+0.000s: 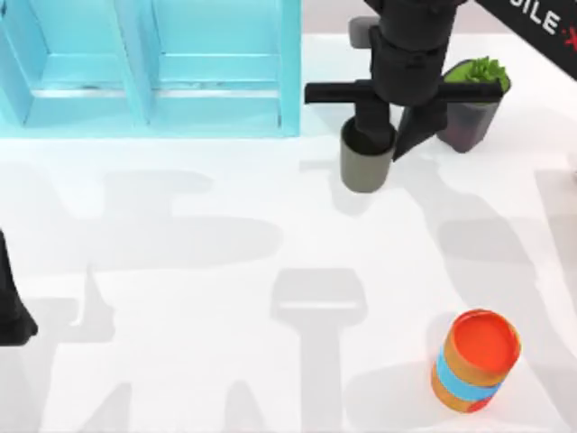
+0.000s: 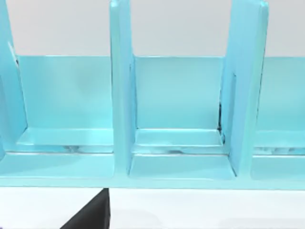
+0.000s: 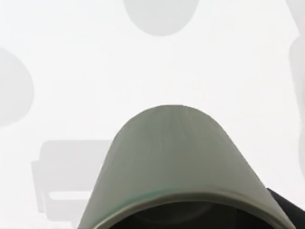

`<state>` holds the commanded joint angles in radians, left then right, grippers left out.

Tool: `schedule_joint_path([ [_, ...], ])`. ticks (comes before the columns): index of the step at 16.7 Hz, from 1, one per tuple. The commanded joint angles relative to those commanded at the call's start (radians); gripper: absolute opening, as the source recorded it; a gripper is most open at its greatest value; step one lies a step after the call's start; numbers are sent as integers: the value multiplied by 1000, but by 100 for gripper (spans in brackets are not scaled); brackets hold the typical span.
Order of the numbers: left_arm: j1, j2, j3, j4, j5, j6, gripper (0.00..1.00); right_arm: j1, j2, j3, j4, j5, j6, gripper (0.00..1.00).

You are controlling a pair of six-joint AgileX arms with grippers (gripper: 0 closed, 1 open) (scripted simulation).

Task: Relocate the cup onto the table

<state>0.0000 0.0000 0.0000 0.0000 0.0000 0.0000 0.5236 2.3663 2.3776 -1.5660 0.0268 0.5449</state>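
The grey-olive cup [image 1: 365,169] stands upright over the white table [image 1: 180,298], just right of the shelf's front corner. My right gripper [image 1: 389,149] comes down on it from above. One finger reaches inside the cup and the other presses the outside of its right wall, so the gripper is shut on the rim. The right wrist view has the cup [image 3: 174,162] close up, with the table [image 3: 143,71] beneath it. Whether the cup's base touches the table cannot be told. My left gripper [image 1: 16,327] is parked at the table's left edge.
A light-blue shelf unit [image 1: 149,68] runs along the back left, and the left wrist view faces its compartments [image 2: 176,138]. A dark pot with a green plant [image 1: 471,113] stands right behind the right gripper. An orange can with a blue band [image 1: 475,361] stands front right.
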Motion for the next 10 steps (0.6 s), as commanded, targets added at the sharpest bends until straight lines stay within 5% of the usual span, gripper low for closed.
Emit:
schedule_joint_path([
  [10,0,0,0,0,0,0,100,14,-11,-258,243,0,15,0],
])
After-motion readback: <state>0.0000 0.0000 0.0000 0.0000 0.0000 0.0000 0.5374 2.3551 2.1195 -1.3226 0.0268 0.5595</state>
